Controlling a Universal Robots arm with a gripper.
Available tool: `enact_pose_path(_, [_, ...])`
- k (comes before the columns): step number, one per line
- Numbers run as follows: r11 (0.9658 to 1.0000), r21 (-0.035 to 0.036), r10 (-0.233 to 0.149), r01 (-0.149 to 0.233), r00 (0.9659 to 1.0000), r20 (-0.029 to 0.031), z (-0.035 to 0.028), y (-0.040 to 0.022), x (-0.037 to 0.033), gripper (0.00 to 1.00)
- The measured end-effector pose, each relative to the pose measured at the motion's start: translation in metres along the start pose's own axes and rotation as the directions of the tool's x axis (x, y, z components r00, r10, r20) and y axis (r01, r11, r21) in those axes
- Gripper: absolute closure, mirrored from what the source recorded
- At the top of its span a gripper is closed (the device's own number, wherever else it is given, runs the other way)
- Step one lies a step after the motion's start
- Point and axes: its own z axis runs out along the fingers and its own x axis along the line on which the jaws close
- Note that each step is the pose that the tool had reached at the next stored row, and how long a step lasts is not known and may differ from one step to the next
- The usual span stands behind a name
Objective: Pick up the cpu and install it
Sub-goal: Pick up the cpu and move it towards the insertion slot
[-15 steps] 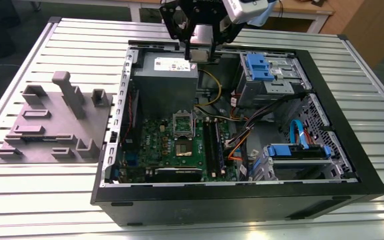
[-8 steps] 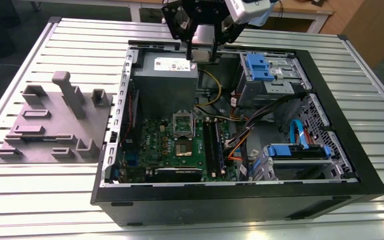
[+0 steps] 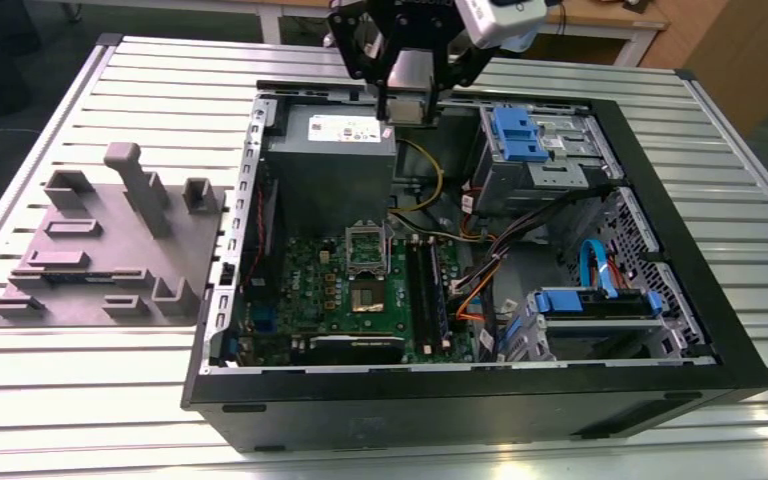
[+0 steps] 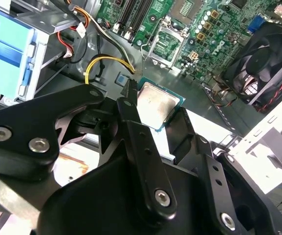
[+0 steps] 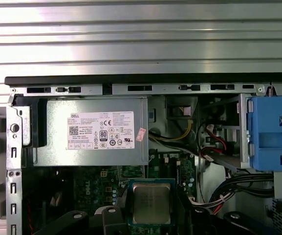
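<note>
First wrist view: the gripper [image 5: 151,208] is clamped on the cpu [image 5: 151,202], with a black finger [image 5: 120,211] against each of two opposite edges; the chip's silvery lid faces the camera and sits level between them, its green rim showing; I read it as held in the air, clear of the board, just off the labelled side of the power supply [image 5: 89,132]; a blue drive bracket [image 5: 270,133] stands well apart from the power supply, with cable bundles between the two.

Second wrist view: the chip is again pinched by its edges, nothing touching its underside; beyond it, on the green motherboard [image 4: 214,34], lies the metal-framed socket [image 4: 167,41], apart from the chip; yellow wires [image 4: 106,61] loop near one finger; a black case fan [image 4: 268,63] stands beside the board.

Exterior view: the open computer case [image 3: 704,330] lies on a slatted metal table [image 3: 91,400]; the gripper hangs above the far end of the power supply; the socket lies just past the power supply's near end; a grey fixture block [image 3: 104,250] sits outside the case, to the exterior view's left of the power supply.
</note>
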Motion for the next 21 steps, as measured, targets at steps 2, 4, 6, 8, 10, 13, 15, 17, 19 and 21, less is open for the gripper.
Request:
enact_pose_path(2, [1.0000, 0.0001, 0.000, 0.000, 1.0000, 0.0000, 0.0000, 0.0000, -0.0008, 0.53])
enact_pose_path(4, [1.0000, 0.0001, 0.000, 0.000, 1.0000, 0.0000, 0.0000, 0.0001, -0.0017, 0.53])
enact_pose_path(6, [1.0000, 0.0001, 0.000, 0.000, 1.0000, 0.0000, 0.0000, 0.0001, -0.0025, 0.53])
enact_pose_path(8, [1.0000, 0.0000, 0.000, 0.000, 1.0000, 0.0000, 0.0000, 0.0002, -0.0038, 0.53])
enact_pose_path(10, [1.0000, 0.0000, 0.000, 0.000, 1.0000, 0.0000, 0.0000, 0.0002, -0.0046, 0.53])
enact_pose_path(13, [1.0000, 0.0001, 0.000, 0.000, 1.0000, 0.0002, 0.0002, 0.0001, -0.0014, 0.53])
enact_pose_path(15, [1.0000, 0.0002, 0.000, 0.000, 1.0000, 0.0000, 0.0001, 0.0001, -0.0010, 0.53])
enact_pose_path(17, [1.0000, 0.0001, 0.000, 0.000, 1.0000, 0.0001, 0.0002, 0.0000, -0.0009, 0.53])
enact_pose_path(19, [1.0000, 0.0001, 0.000, 0.000, 1.0000, 0.0001, 0.0002, 0.0000, -0.0005, 0.53])
enact_pose_path(21, [1.0000, 0.0000, 0.000, 0.000, 1.0000, 0.0001, 0.0002, 0.0000, -0.0002, 0.53])
